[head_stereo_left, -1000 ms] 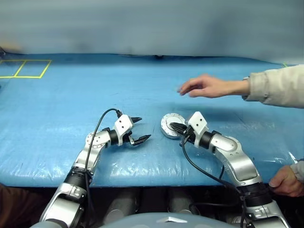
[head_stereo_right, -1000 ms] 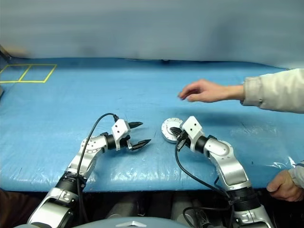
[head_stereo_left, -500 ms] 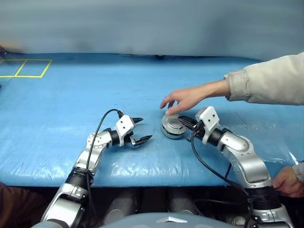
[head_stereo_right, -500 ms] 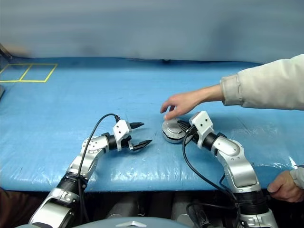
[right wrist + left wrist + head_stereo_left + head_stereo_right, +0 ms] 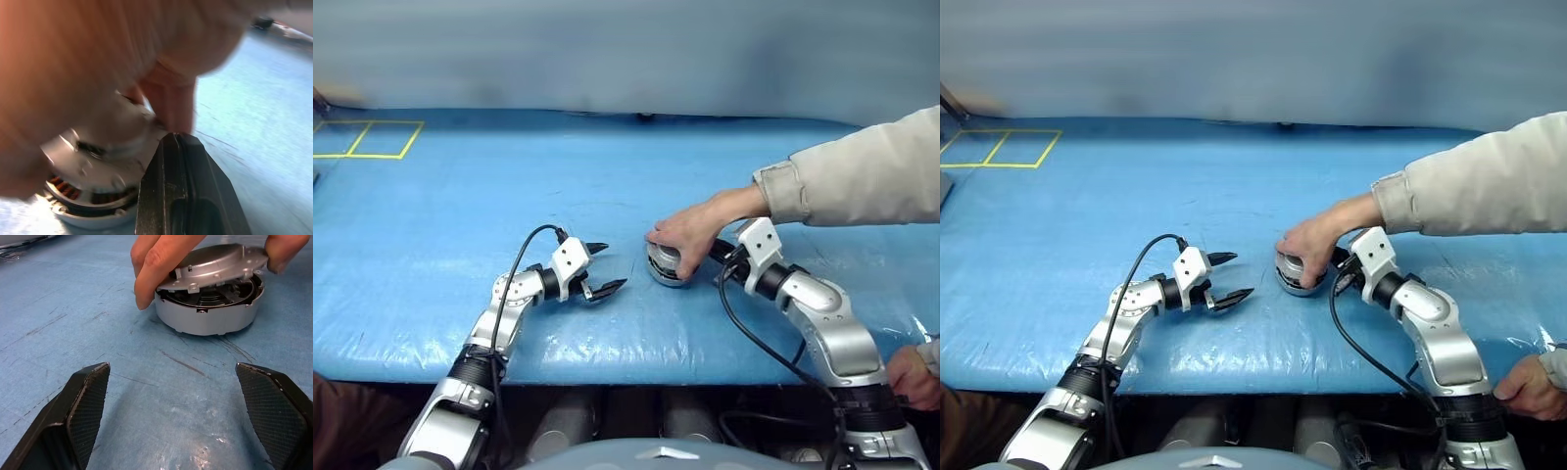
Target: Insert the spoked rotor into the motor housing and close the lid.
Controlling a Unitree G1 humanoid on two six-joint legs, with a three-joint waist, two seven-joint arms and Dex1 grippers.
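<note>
Since a second ago, a person's hand has come down onto the motor housing while the right gripper backed away.

Left gripper gapes wide, empty, at the housing's 9 o'clock; right is pinched closed on nothing. Lid sits tilted, part open. Housing looks rigid, weighty, smooth metal: probably best gripped across its side wall.

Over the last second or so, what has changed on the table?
The person's hand came down from above the table and took hold of the lid on the housing; the lid now sits tilted, not fully shut. The right gripper, shut, drew back from the housing toward the robot's right. The left gripper stayed open and in place.
</note>
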